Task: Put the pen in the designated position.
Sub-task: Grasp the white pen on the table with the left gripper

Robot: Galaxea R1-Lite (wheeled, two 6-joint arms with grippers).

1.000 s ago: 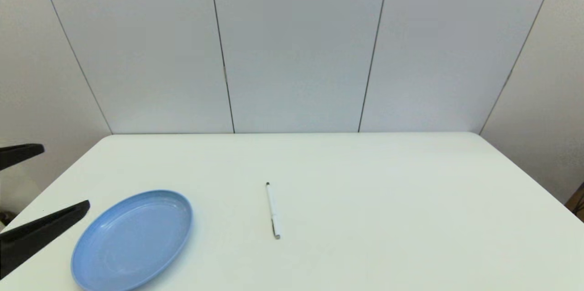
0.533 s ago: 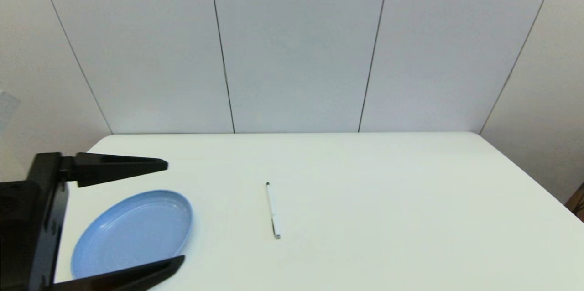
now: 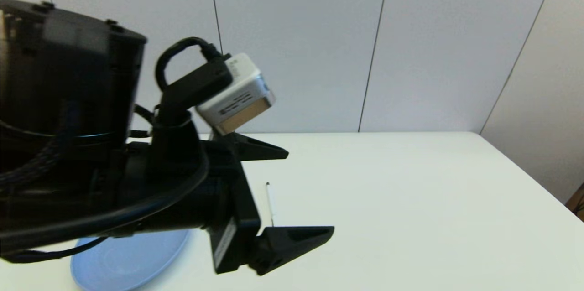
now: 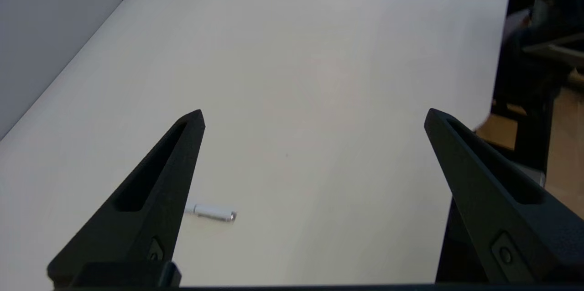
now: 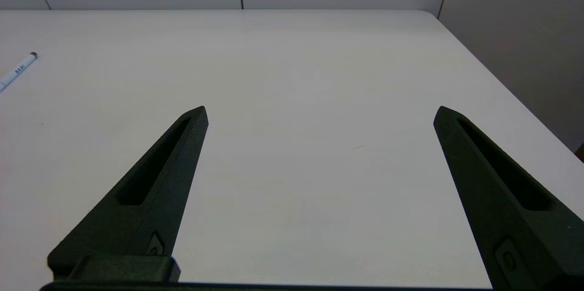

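Nearest to me, at the table's front left, I am holding my left arm out over the blue plate (image 3: 114, 261), whose rim is peeking out from under it. Just past the plate, my left pincer (image 3: 301, 193) is hanging above the white table (image 3: 410, 200) with its two black fingers spread wide, gripping nothing. One fingertip (image 3: 319, 232) is sitting toward me and the other toward the far wall. Between them, the pen (image 3: 270, 202) is lying flat on the table, running away from me, its near end hidden behind the closer finger. Seen from my left wrist, only the grey clip end of the pen (image 4: 214, 212) is showing, poking out just beside one finger (image 4: 150, 204) and lying low on the table, apart from both fingers. Off to my right, my right pincer (image 5: 319, 113) is resting over bare table with its fingers also spread wide and empty; from there the pen (image 5: 16, 71) is lying well away. Farthest off, grey wall panels are standing behind the table's back edge.
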